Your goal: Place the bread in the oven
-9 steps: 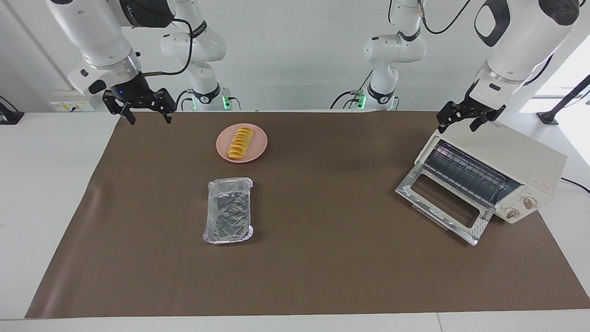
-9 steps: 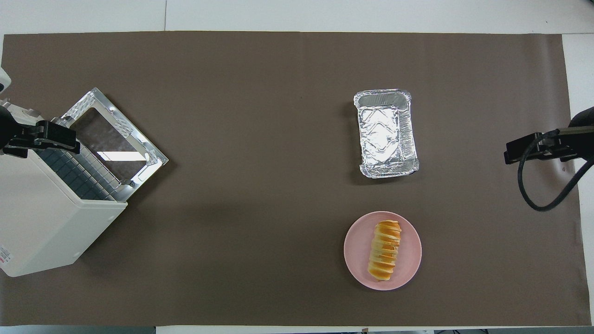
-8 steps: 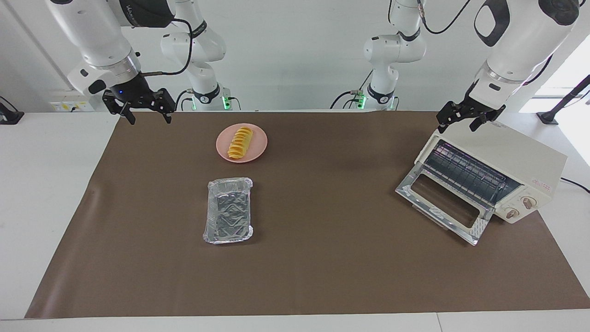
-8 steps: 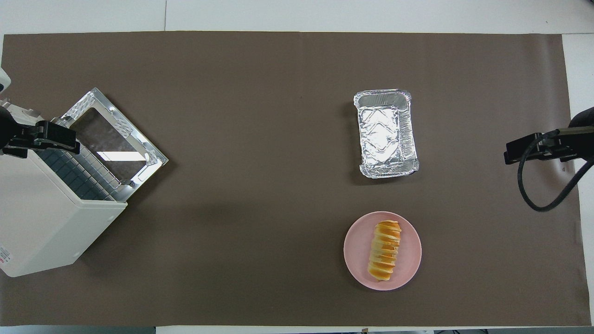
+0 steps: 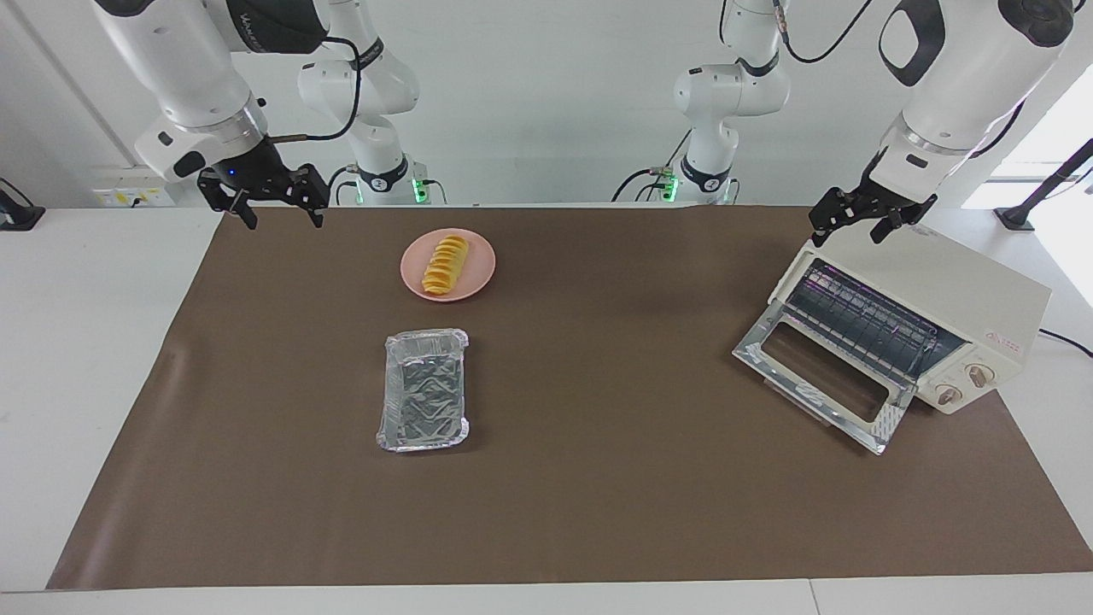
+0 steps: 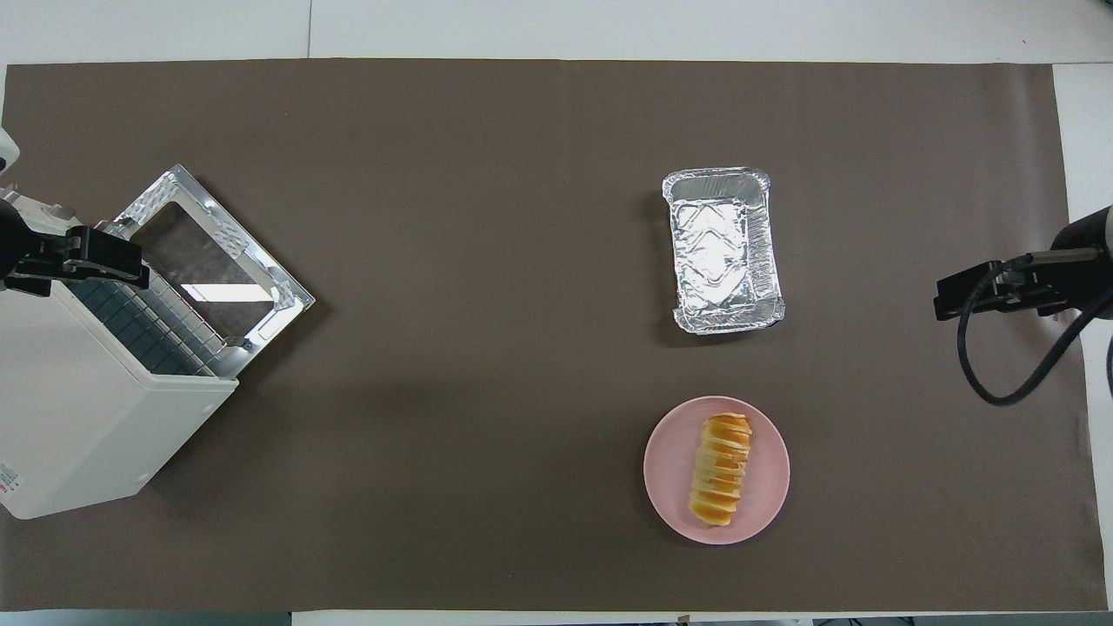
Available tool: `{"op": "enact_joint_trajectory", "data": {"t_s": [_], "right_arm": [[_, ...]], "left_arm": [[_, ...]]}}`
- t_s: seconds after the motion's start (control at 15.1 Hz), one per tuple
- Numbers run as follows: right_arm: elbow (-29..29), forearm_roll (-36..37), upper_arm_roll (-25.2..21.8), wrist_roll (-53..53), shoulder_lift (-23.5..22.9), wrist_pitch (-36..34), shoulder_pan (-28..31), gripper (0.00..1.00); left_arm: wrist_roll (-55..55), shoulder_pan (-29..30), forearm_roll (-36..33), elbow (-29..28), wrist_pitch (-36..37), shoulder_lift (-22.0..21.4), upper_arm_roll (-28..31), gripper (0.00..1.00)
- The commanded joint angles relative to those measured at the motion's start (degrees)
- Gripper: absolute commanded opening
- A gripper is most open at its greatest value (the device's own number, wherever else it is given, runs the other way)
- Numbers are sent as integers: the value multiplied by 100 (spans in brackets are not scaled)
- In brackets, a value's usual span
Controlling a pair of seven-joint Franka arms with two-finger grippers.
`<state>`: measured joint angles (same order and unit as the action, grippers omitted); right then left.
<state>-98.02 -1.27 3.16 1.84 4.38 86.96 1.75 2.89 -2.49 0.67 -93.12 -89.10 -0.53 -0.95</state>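
The bread (image 5: 446,264) (image 6: 720,469), a ridged golden loaf, lies on a round pink plate (image 5: 480,266) (image 6: 767,469) on the side of the mat nearer the robots. The cream oven (image 5: 965,286) (image 6: 78,417) stands at the left arm's end of the table. Its glass door (image 5: 820,376) (image 6: 217,252) is dropped open and the wire rack shows. My left gripper (image 5: 847,235) (image 6: 130,265) hangs open over the oven's top, holding nothing. My right gripper (image 5: 284,220) (image 6: 943,304) hangs open and empty over the mat's edge at the right arm's end.
A crinkled silver foil tray (image 5: 424,390) (image 6: 722,249) sits farther from the robots than the plate. A brown mat (image 5: 598,478) covers the table. A black cable loops below the right gripper's wrist.
My right gripper has shifted slightly toward the middle of the table. The left arm, bread, tray and oven have not moved.
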Motion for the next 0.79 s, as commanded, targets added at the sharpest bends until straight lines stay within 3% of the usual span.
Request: {"op": "enact_joint_trajectory", "data": {"t_s": [0.0,0.2,0.33,0.46,0.73], "right_arm": [[-1435,-399,97,648,729,741,-60,100],[-2552,-506,115,1194,1029,1418,-613,100],[-3028,-724,106,1231,943,1682,-798,100],[-3703,-1181,115,1422,898,2365,-912,100],[-4321,-1288,115,2275,653,3352,-1483,99]], "left_arm": [[2,38,-59,-57,69,-106,-19,100],[2,38,-59,-57,69,-105,-19,100],[2,38,-59,-57,69,-105,-19,100],[2,38,-59,-57,69,-106,-19,100],[2,38,-59,-57,69,-106,-19,100]]}}
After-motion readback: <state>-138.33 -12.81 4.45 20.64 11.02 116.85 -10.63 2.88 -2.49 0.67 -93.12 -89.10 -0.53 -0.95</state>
